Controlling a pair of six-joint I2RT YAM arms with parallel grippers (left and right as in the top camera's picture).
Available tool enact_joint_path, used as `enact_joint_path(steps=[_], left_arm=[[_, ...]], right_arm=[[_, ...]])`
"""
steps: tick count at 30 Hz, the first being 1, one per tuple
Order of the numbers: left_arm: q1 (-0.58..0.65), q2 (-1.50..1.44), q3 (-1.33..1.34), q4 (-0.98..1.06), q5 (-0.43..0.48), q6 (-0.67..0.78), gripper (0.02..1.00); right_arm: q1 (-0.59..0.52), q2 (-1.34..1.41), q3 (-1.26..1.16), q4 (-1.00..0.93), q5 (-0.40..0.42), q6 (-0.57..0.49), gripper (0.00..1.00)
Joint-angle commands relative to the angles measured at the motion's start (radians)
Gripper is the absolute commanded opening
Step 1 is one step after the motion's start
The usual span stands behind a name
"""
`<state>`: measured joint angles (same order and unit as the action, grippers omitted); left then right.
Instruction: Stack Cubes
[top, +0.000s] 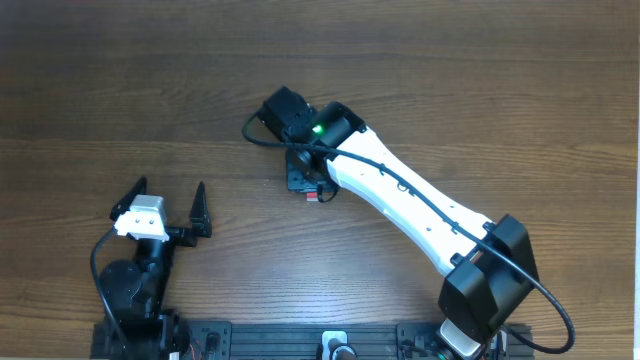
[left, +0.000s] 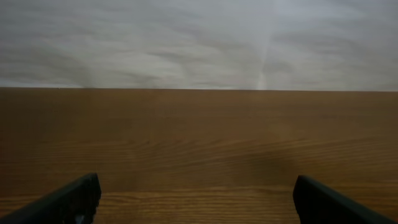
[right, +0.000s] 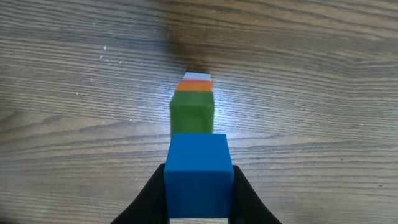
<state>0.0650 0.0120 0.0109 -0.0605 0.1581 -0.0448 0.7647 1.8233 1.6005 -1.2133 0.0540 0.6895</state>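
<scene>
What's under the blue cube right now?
The right gripper holds the blue cube over a green cube; past it show slivers of an orange cube and a pale layer. Their lower parts and any blue-green contact are covered.

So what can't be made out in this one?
- Right wrist view: the blue cube, held in the right pincer, hides part of the green cube; whether it rests on it or hangs above cannot be told.
- Same view: the orange cube and a white layer beneath show as slivers; anything lower is hidden.
- Top view: the right arm covers most of the cubes.
- Left wrist view: the bottom edge cuts off most of the left pincer.
</scene>
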Motion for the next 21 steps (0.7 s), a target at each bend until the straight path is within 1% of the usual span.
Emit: enact_joint_path(steps=[1,21], left_arm=[[0.005,-0.006,-0.005,0.000,0.009,0.014,1.000],[0.005,-0.006,-0.005,0.000,0.009,0.014,1.000]], right_arm=[[0.010,0.016,0.026,0.005,-0.008,0.013,0.012],[0.004,0.031,0.026,0.017,-0.006,0.021,0.012]])
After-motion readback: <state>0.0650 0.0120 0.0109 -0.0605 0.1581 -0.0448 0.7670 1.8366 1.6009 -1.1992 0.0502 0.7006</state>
